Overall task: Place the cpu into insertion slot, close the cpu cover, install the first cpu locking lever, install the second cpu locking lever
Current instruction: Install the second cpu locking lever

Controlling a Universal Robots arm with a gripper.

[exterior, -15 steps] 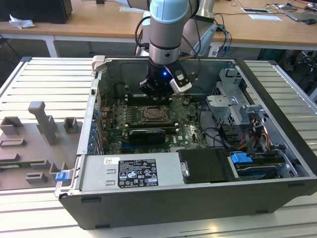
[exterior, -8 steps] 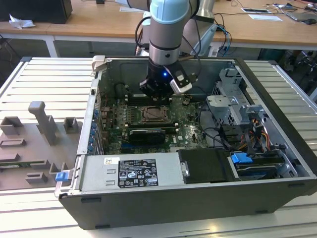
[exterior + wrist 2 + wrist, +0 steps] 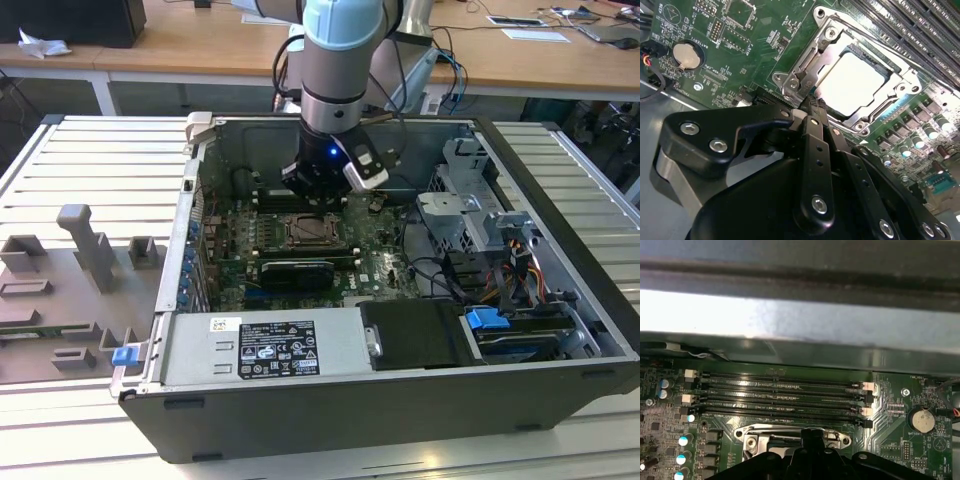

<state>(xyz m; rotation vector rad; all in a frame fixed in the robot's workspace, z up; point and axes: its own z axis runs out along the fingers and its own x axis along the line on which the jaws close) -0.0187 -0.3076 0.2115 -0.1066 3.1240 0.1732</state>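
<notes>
My hand, fingers clenched together and empty, presses at the cpu cover edge; the cpu sits in the insertion slot.

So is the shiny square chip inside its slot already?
Yes, in. In the second wrist view the cpu lies flat inside the insertion slot, with the cpu cover framing it.

Arm vertical, end effector pointing down
</notes>
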